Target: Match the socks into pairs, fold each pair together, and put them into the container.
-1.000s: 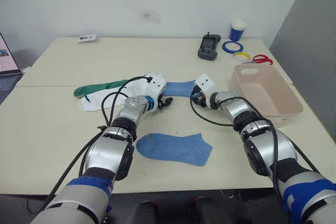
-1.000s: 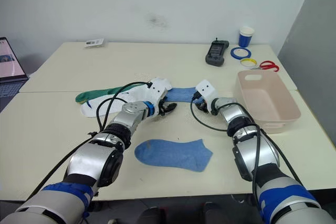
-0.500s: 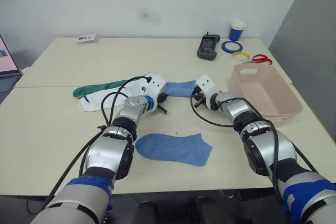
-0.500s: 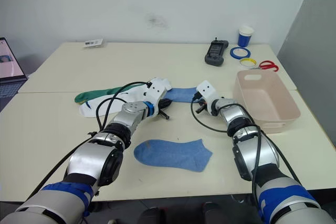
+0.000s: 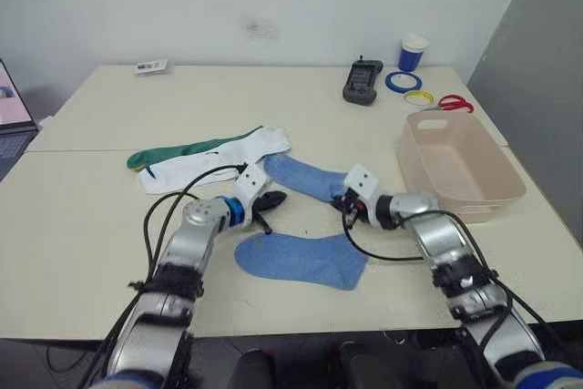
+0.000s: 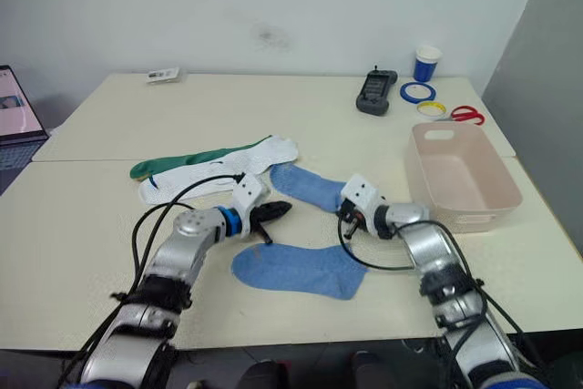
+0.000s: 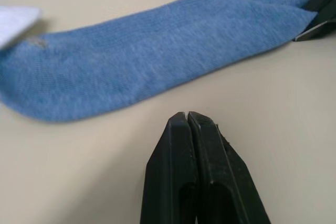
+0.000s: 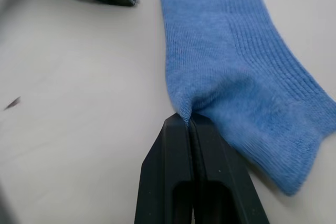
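The right end effector [image 8: 188,121] is closed on the edge of a light blue sock [image 5: 305,176], pinching a small fold of fabric at the end nearest it. That sock lies flat on the surface [image 5: 82,225], running diagonally away toward the white sock [image 5: 228,154], and its far end sits just beside the white fabric.

The left end effector [image 7: 188,116] is closed and holds nothing. Its tips rest near the long edge of the gripped sock but apart from it, with bare surface between.

A second light blue sock [image 5: 302,259] lies flat nearer the front edge of the surface, between the two arms and below both end effectors. A dark green sock [image 5: 173,149] lies alongside the white one, partly under it.

The container [image 5: 492,190], pale pink, stands at the right side of the surface, near the right arm.
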Action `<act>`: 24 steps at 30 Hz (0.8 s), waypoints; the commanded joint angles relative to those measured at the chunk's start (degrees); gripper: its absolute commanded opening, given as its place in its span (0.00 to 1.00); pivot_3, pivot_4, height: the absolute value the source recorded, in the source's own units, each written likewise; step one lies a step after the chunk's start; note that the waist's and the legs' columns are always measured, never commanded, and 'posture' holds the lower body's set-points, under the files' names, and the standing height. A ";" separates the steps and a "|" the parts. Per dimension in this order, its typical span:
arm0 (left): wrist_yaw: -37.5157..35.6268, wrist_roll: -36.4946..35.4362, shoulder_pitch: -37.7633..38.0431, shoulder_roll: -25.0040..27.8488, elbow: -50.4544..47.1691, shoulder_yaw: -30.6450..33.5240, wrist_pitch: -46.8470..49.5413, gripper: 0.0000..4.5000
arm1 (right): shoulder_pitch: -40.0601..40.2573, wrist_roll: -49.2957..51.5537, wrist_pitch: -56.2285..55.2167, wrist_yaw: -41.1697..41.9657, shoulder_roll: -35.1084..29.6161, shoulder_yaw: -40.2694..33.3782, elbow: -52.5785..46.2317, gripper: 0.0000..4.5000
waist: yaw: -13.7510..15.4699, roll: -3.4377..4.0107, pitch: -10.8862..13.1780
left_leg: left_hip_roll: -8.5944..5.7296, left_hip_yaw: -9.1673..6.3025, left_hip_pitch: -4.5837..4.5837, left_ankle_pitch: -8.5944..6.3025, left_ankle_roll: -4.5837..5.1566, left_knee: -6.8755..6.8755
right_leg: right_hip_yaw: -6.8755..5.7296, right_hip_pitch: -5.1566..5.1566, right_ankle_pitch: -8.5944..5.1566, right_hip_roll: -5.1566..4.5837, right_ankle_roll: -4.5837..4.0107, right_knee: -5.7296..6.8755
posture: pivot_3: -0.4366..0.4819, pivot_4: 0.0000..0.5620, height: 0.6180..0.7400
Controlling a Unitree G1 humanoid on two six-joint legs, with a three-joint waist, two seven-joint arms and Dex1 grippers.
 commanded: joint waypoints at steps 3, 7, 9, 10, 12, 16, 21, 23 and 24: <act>-0.78 -4.04 6.02 3.91 -17.01 0.39 10.85 0.00 | 3.64 2.86 7.90 1.49 -3.95 0.14 -14.09 0.00 | -0.05 -0.01 0.01 | -0.01 -0.01 0.01 -0.01 0.02 0.00 | 0.01 0.00 -0.01 0.01 0.03 -0.01 | 0.48 0.27 1.00; 1.25 -6.54 6.33 4.53 -19.21 3.23 11.78 0.00 | 5.11 4.03 9.71 0.81 -5.60 0.32 -16.71 0.00 | 0.05 -0.02 0.02 | -0.02 -0.07 -0.02 -0.01 0.02 -0.01 | -0.03 0.01 -0.02 0.05 0.03 -0.07 | 0.48 0.27 1.00; 2.45 -7.70 5.37 4.38 -18.16 4.63 11.97 0.00 | 5.30 4.15 9.68 0.46 -5.85 0.58 -16.83 0.00 | 0.02 -0.03 0.02 | -0.03 -0.04 -0.03 -0.01 0.03 -0.01 | -0.01 0.01 -0.02 0.09 0.03 -0.15 | 0.48 0.27 1.00; 3.27 -9.18 3.78 3.73 -16.45 6.14 12.85 0.04 | 5.19 3.80 8.92 0.29 -6.08 0.93 -16.43 0.00 | 0.03 -0.03 0.02 | -0.03 -0.05 -0.05 -0.01 0.03 -0.01 | -0.02 0.01 -0.02 0.12 0.03 -0.17 | 0.48 0.27 1.00; 5.41 -12.13 -0.57 1.94 -11.81 9.33 14.75 0.13 | 4.93 3.49 7.84 0.01 -6.30 1.36 -15.74 0.00 | 0.19 -0.04 0.03 | -0.04 -0.07 -0.08 -0.01 0.03 -0.01 | -0.05 0.01 -0.02 0.16 0.03 -0.20 | 0.48 0.27 1.00; 9.02 -13.49 -7.45 -0.13 -1.37 11.64 16.38 0.40 | 4.38 3.53 6.65 -0.32 -6.68 1.95 -14.78 0.00 | 0.24 -0.07 0.04 | -0.08 -0.09 -0.13 -0.02 0.04 0.00 | -0.08 0.04 -0.02 0.18 0.04 -0.31 | 0.48 0.27 1.00; 11.93 -13.25 -13.95 -2.55 11.84 11.92 14.90 0.66 | 3.69 3.64 6.02 -0.78 -6.69 2.13 -13.84 0.00 | 0.17 -0.08 0.05 | -0.08 -0.07 -0.17 -0.02 0.05 -0.02 | -0.06 0.05 0.00 0.18 0.05 -0.48 | 0.48 0.27 1.00; 11.34 -13.03 -15.29 -2.93 14.91 10.98 15.15 0.66 | 3.61 3.67 5.95 -0.86 -6.79 2.13 -13.80 0.00 | 0.19 -0.11 0.06 | -0.08 -0.10 -0.19 -0.02 0.04 -0.02 | -0.12 0.05 0.00 0.18 0.05 -0.49 | 0.48 0.27 1.00; 10.97 -12.79 -15.93 -3.14 16.63 10.47 15.36 0.66 | 3.64 3.72 6.00 -0.89 -6.88 2.09 -13.91 0.00 | 0.19 -0.12 0.06 | -0.07 -0.10 -0.20 -0.02 0.04 -0.02 | -0.13 0.04 0.00 0.18 0.05 -0.49 | 0.48 0.27 1.00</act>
